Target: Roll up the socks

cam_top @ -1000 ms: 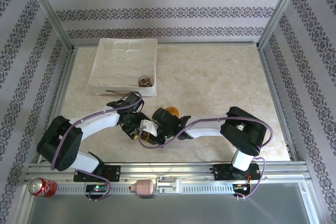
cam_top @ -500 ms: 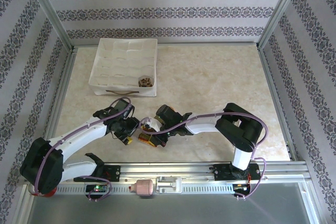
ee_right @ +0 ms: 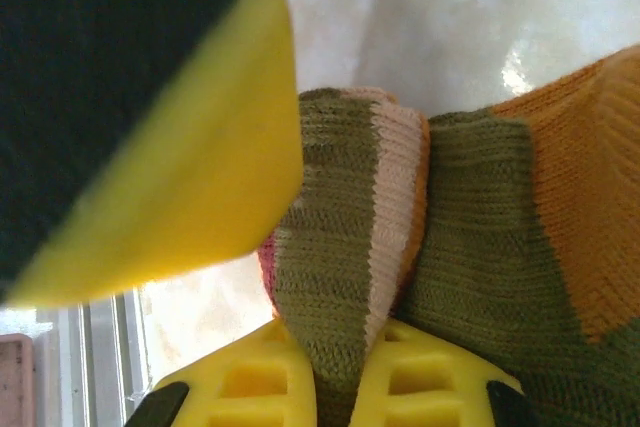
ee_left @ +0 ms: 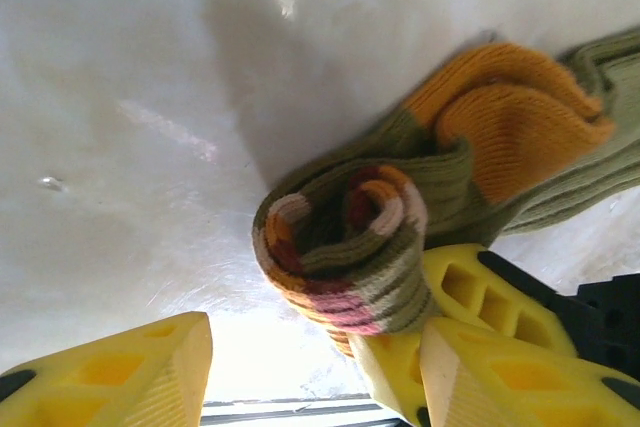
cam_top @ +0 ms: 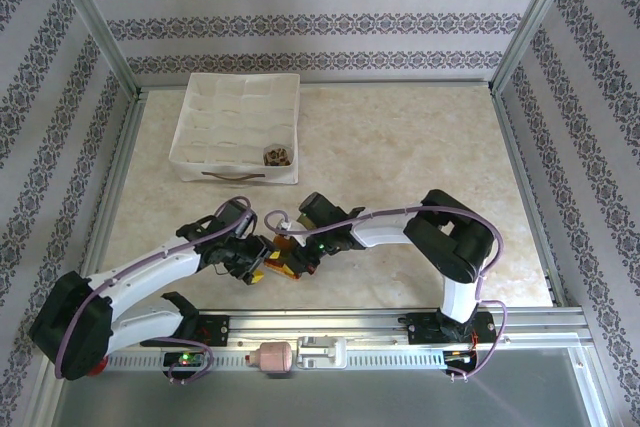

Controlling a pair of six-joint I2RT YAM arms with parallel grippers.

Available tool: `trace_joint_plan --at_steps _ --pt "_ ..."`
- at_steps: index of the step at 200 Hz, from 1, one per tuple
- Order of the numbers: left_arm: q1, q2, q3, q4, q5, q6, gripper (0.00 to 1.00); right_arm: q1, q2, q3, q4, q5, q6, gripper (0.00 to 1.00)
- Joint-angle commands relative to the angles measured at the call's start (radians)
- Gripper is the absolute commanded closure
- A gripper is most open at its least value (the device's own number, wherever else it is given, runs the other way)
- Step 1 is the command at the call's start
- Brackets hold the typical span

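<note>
Listing the top view first: the left gripper [cam_top: 252, 265] sits low at the near side of the table [cam_top: 400, 147], closer to the olive-green sock [cam_top: 279, 255] than half a second ago, when it stood just left of it and apart. The right gripper [cam_top: 291, 261] has stayed on the same sock, and its forearm lies in much the same place. Since a second ago the bundle has shifted towards the near edge. The brown argyle sock [cam_top: 277, 155] remains rolled in the front right compartment of the white organiser box [cam_top: 235, 171]. Left wrist view: the olive-green sock [ee_left: 345, 247] is a tight striped coil on the table, its orange part trailing to the right. The left gripper [ee_left: 315, 352] has its yellow fingers [ee_left: 130, 377] spread, with the coil lying against the right-hand one and a gap beside the other. Right wrist view: the right gripper [ee_right: 340, 387] is pinched closed on a fold of the sock [ee_right: 480, 247], and a blurred yellow finger [ee_right: 200, 147] of the left gripper is close alongside.
</note>
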Motion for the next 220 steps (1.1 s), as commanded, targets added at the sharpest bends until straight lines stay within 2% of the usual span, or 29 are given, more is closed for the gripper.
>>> trace_joint_plan --at_steps 1,30,45,75,86,93,103,112,125,139,158,184,197,220 --pt "-0.027 0.047 -0.016 0.144 0.002 -0.065 0.43 -0.023 0.089 -0.073 -0.225 0.117 0.026 1.00" --pt "-0.042 0.126 -0.054 0.273 -0.027 -0.120 0.42 -0.027 0.084 -0.101 -0.175 0.113 0.042 1.00" --pt "-0.047 0.152 -0.088 0.324 -0.042 -0.167 0.46 -0.027 0.075 -0.124 -0.130 0.116 0.052 1.00" --pt "-0.060 0.216 -0.107 0.279 -0.015 -0.193 0.74 -0.027 0.044 -0.146 -0.073 0.174 0.041 1.00" --pt "-0.068 0.230 -0.097 0.249 -0.015 -0.195 0.90 -0.028 0.014 -0.156 -0.052 0.206 0.025 1.00" --pt "-0.072 0.244 -0.088 0.237 -0.011 -0.196 1.00 -0.025 -0.022 -0.165 -0.035 0.228 0.011 0.92" --pt "-0.073 0.271 -0.070 0.212 0.001 -0.195 1.00 -0.014 -0.097 -0.191 0.002 0.272 -0.018 0.77" --pt "-0.073 0.299 -0.050 0.180 0.013 -0.193 1.00 0.012 -0.192 -0.229 0.044 0.340 -0.056 0.67" --pt "-0.073 0.336 -0.018 0.135 0.017 -0.186 1.00 0.082 -0.352 -0.300 0.112 0.482 -0.125 0.55" --pt "-0.073 0.359 0.019 0.061 0.000 -0.177 1.00 0.178 -0.482 -0.375 0.179 0.702 -0.176 0.38" --pt "-0.073 0.392 0.062 -0.012 -0.014 -0.162 1.00 0.287 -0.532 -0.399 0.162 0.885 -0.194 0.33" --pt "-0.073 0.441 0.103 -0.052 -0.005 -0.140 1.00 0.424 -0.440 -0.376 0.162 1.154 -0.271 0.31" --pt "-0.072 0.454 0.117 -0.070 -0.004 -0.133 1.00 0.447 -0.386 -0.337 0.167 1.232 -0.316 0.31" --pt "-0.066 0.474 0.133 -0.086 -0.001 -0.116 1.00 0.462 -0.318 -0.275 0.176 1.277 -0.396 0.32"
